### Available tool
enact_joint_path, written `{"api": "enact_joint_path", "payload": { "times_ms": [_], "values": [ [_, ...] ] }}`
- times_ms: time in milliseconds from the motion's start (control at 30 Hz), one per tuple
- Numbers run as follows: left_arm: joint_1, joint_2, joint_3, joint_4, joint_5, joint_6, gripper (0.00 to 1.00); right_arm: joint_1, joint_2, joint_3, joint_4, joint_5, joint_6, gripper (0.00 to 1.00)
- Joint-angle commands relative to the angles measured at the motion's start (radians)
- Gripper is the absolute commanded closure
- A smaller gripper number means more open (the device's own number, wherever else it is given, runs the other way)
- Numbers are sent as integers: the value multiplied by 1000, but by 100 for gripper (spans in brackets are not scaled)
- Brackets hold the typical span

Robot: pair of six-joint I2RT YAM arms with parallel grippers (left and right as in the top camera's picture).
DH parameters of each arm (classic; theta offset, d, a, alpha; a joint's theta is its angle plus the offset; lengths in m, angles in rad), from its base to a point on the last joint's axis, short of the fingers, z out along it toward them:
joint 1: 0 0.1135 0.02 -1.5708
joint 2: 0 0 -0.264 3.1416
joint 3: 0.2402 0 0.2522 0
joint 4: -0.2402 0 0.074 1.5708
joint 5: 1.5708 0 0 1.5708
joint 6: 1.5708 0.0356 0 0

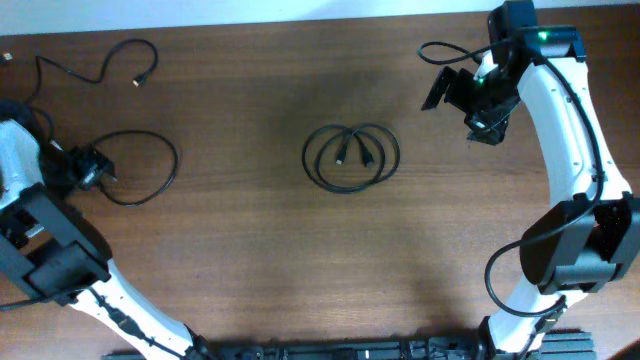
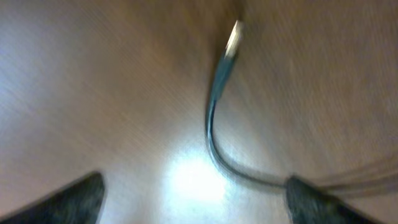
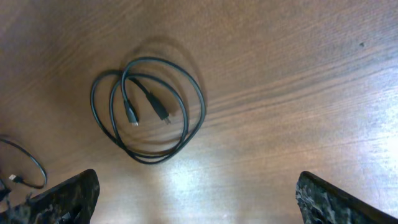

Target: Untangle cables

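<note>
**Tally by kind**

One coiled cable, one looped cable and one wavy cable make three thin black cables, all on one wooden bench. The coiled cable shows two plug ends inside its ring. There are two white arms, the left arm and the right arm. Each wrist view shows two dark fingertips: two left fingers and two right fingers, four altogether.
</note>
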Motion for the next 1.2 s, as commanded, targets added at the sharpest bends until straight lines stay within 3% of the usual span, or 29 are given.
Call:
{"api": "enact_joint_path", "payload": {
  "times_ms": [0,100,133,167,200,333,367,400,433,467,700,900,967,1033,1067,1100,1167],
  "values": [
    [-6,-3,-88,104,13,49,21,-1,7,8,-2,5,7,2],
    [-10,0,-104,147,14,55,53,-1,7,8,-2,5,7,2],
    [-10,2,-104,151,11,55,59,-1,7,8,-2,5,7,2],
    [-10,3,-104,154,11,55,73,-1,7,9,-2,5,7,2],
    [-10,4,-112,163,11,55,76,-1,7,8,-2,5,7,2],
    [-10,4,-220,264,4,55,60,-1,7,8,-2,5,7,2],
    [-10,4,-233,286,3,55,63,-1,7,8,-2,5,7,2],
    [-9,4,-235,300,-5,55,75,-1,7,8,-2,5,7,2],
    [-10,4,-235,316,-16,55,96,-1,7,8,-2,5,7,2],
    [-10,4,-234,333,-16,55,100,-1,7,8,-2,5,7,2],
    [-3,-21,-72,297,-17,55,100,-1,7,8,-2,5,7,2],
    [-3,-25,-52,448,-188,89,100,-1,7,9,-2,5,7,2],
    [-3,-25,-52,461,-188,115,94,-1,7,8,-2,5,7,2],
    [-3,-25,-52,467,-154,114,61,-1,7,8,-2,5,7,2],
    [-4,-25,-49,468,-143,114,36,-1,7,8,-2,5,7,2],
    [-4,-26,-48,468,-144,114,26,-1,7,9,-2,5,7,2],
    [-4,-42,-48,465,-143,114,21,-1,7,8,-2,5,7,2]
  ]
}}
